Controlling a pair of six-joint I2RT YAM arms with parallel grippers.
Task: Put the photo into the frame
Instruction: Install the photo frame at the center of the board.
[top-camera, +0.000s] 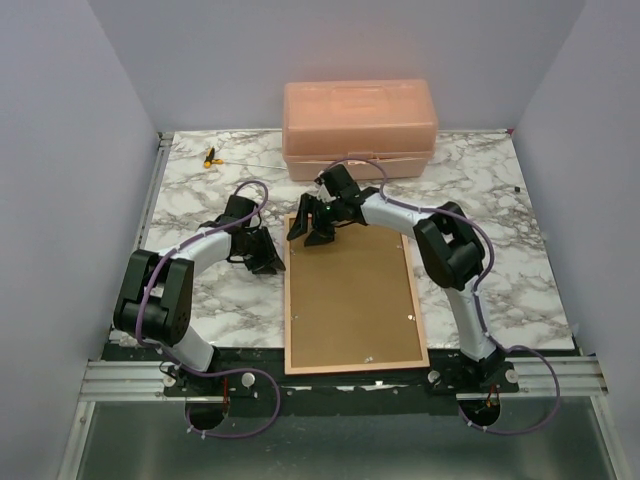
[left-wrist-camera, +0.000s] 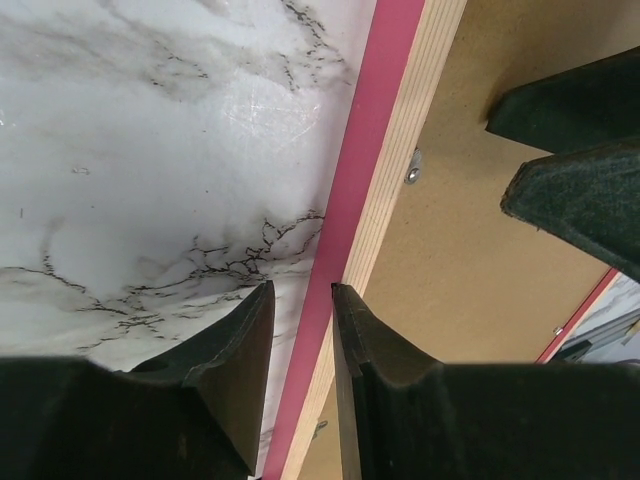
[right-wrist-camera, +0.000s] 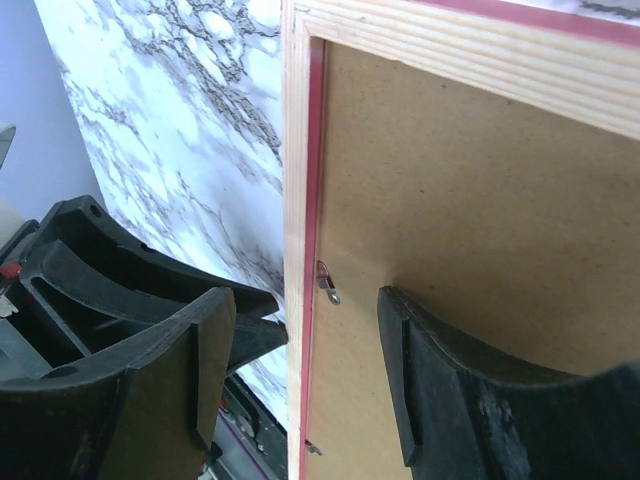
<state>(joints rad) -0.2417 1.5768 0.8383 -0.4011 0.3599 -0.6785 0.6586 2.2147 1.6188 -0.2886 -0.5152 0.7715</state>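
- The frame (top-camera: 289, 320) lies face-down in the middle of the marble table (top-camera: 480, 200), running from dead centre down to 6 o'clock, with its brown backing board (top-camera: 350, 295) facing up.
- The photo isn't visible in any view. It could be under the board or somewhere else, I honestly can't tell.
- The left gripper (left-wrist-camera: 302, 290) sits at the frame's 9-to-10 o'clock edge. Its jaws are pulled in to a small gap either side of the pinkish-red rail, one tip over marble and one over wood. I can't tell if it's actually pinching the rail or just hovering.
- The right gripper (right-wrist-camera: 305, 295) is up at the frame's 11 o'clock corner. Its jaws are spread wide across the same rail with nothing held, and a little metal turn clip (right-wrist-camera: 327, 282) sits right between them.
- My read on handling: the frame looks stiff but thin-railed, and if there's a pane underneath it's breakable, so no prying hard. The clips are tiny and want a fingertip nudge, not a squeeze.
- The board looks light and rigid. Once the clips are turned, I'd lift it by an edge.
- A glossy print would be floppy and slippery, so it's best taken by a corner or edge, gently.
- The salmon-pink box (top-camera: 360, 125) sits at 12 o'clock, just behind the frame and the right gripper.
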